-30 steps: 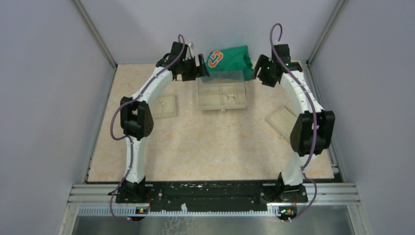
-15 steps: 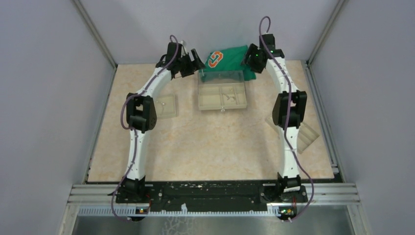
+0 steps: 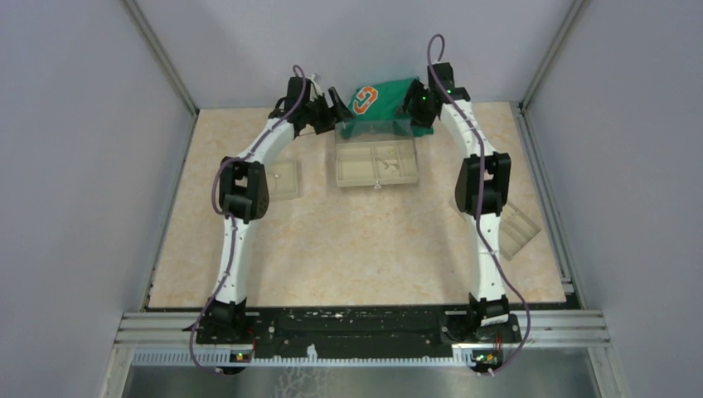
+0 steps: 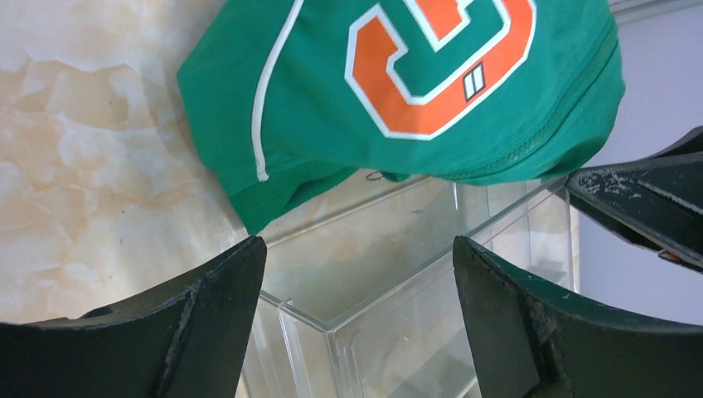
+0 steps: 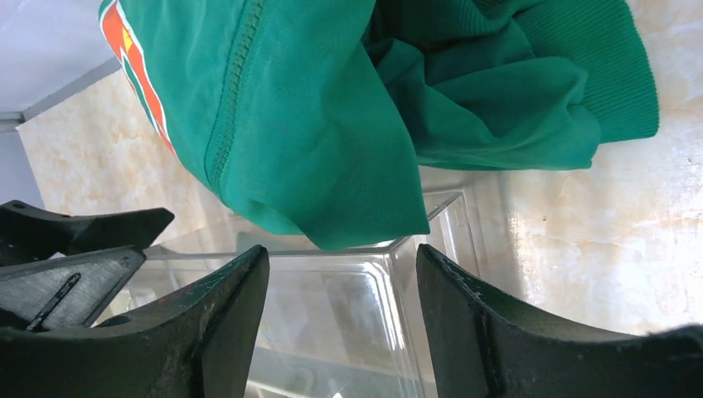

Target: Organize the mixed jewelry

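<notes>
The right arm has swung in from the right side of the worktop (image 3: 348, 240). The right tool (image 5: 341, 257) now hangs with its jaws spread over the far right corner of the clear box (image 3: 340, 166), at its raised lid (image 3: 377, 130). The green cloth (image 3: 390, 95) lies draped against that lid. The left tool (image 4: 356, 257), also spread wide, has edged closer to the lid's far left corner. Neither holds anything. The jewelry (image 3: 384, 163) shows only as faint silvery bits in the box's compartments, too small to tell apart. Both arms seem set to deal with the lid or the cloth, so sorting looks not yet begun.
</notes>
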`<state>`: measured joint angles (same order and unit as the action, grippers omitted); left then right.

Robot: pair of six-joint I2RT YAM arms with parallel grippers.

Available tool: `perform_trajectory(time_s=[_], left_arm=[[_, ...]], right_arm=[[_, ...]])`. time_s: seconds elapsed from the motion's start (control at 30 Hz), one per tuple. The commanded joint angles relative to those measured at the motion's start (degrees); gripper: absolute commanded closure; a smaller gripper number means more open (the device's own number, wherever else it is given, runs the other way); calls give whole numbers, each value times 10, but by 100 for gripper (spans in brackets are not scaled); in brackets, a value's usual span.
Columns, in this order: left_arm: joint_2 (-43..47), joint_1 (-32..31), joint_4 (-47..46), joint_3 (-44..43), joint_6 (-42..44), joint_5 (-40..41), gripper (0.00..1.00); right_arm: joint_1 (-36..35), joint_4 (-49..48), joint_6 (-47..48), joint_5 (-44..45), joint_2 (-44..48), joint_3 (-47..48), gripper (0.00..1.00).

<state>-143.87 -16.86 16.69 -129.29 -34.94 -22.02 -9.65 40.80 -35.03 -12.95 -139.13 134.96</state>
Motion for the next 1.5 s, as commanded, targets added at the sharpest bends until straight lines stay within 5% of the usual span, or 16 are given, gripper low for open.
perform_trajectory(time_s=[0.0,0.3,0.6,0.77,0.93,1.07,1.3,1.47], left_arm=[[26,0,-17,40,8,-31,11],[102,-14,4,126,41,-46,11],[254,-37,18,353,57,-38,11],[354,-59,35,461,49,-12,9],[418,-59,72,472,55,34,4],[431,-57,99,429,71,59,2],[345,-58,116,317,103,1,1],[265,-58,149,214,110,3,1]], right_arm=[[-5,-33,1,-16,24,-25,35],[-16,-56,18,-34,89,-131,35],[-27,-87,42,-68,200,-295,35],[-25,-38,70,-27,239,-278,31],[9,33,80,54,296,-194,24],[22,53,110,100,404,-250,24],[-28,39,126,73,652,-583,62],[-121,47,26,92,770,-759,86]])
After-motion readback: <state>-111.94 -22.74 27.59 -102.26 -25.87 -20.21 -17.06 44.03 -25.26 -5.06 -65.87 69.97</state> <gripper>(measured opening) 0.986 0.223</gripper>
